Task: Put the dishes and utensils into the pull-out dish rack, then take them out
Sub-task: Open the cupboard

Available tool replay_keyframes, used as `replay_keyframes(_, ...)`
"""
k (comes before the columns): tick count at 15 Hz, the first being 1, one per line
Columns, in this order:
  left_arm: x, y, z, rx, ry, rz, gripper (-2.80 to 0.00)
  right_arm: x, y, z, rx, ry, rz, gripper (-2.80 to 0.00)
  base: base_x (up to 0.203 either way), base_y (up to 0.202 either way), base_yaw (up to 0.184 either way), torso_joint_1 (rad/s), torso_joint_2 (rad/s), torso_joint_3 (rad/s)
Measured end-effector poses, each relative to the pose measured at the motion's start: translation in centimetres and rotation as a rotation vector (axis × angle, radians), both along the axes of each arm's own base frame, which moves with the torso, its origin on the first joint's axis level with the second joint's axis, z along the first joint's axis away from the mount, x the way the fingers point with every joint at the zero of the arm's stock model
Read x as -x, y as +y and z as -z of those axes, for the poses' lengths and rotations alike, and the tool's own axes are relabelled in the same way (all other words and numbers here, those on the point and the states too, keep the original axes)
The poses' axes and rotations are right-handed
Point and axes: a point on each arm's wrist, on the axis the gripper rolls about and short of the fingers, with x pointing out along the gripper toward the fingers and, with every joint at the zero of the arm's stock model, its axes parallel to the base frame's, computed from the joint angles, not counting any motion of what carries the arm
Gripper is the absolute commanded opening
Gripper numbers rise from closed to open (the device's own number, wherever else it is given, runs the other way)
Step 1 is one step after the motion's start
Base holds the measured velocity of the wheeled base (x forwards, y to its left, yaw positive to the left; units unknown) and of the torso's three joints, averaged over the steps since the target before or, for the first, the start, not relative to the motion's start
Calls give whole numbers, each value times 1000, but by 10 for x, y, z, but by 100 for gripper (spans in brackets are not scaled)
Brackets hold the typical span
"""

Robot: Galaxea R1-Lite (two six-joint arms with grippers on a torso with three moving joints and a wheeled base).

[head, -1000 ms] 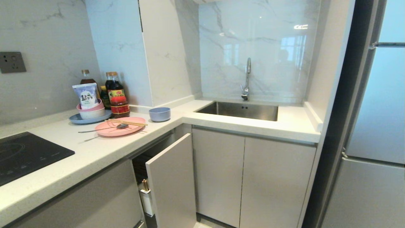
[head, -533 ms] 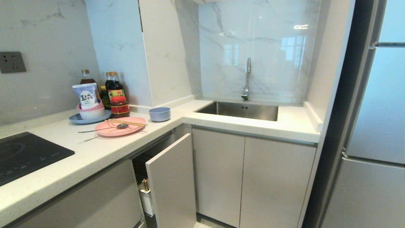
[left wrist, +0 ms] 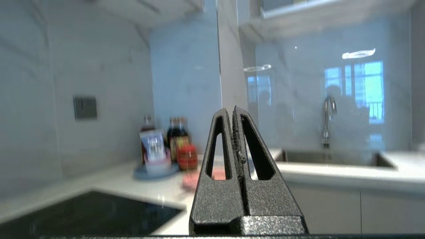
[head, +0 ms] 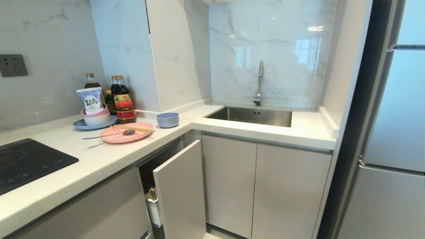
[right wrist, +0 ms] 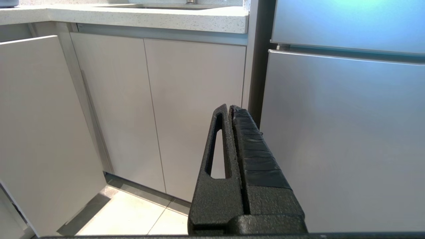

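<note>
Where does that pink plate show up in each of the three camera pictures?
Head view: pink plate on the counter, left of centre, before the bottles.
Left wrist view: a pink blur just beside the closed left end effector.
Right wrist view: not in it.
Shared landmark: the sink.

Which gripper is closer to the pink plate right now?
Left. The left gripper, jaws shut, is raised to counter height and points across the counter at the pink plate. The right gripper, also shut, hangs low facing the cabinet doors beside the fridge.
</note>
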Motion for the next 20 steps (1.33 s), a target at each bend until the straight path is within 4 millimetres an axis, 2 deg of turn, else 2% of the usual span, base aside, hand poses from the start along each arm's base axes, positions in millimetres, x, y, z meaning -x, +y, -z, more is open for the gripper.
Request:
replay_keyframes(2, -20, 2, -46, 6, 1, 1, -280, 0, 0, 0, 0, 0, 0, -280, 0, 0, 0, 0, 0, 0)
replay_keyframes(4, -60, 1, -81, 15, 53, 18, -280, 0, 0, 0, 0, 0, 0, -280, 0, 0, 0, 0, 0, 0)
replay_keyframes(6, -109, -3, -94, 60, 148, 51, -280, 0, 0, 0, 0, 0, 0, -280, 0, 0, 0, 0, 0, 0)
replay_keyframes(7, -137, -7, -93, 98, 216, 71, -280, 0, 0, 0, 0, 0, 0, -280, 0, 0, 0, 0, 0, 0)
replay_keyframes(10, -222, -21, -77, 141, 427, 96, -280, 0, 0, 0, 0, 0, 0, -280, 0, 0, 0, 0, 0, 0)
replay_keyframes(13, -296, -43, -44, 123, 631, 98, -280, 0, 0, 0, 0, 0, 0, -280, 0, 0, 0, 0, 0, 0)
replay_keyframes(16, -356, -68, -5, 93, 793, 24, -280, 0, 0, 0, 0, 0, 0, -280, 0, 0, 0, 0, 0, 0)
replay_keyframes(20, -421, -94, 39, 133, 908, -97, -280, 0, 0, 0, 0, 0, 0, -280, 0, 0, 0, 0, 0, 0)
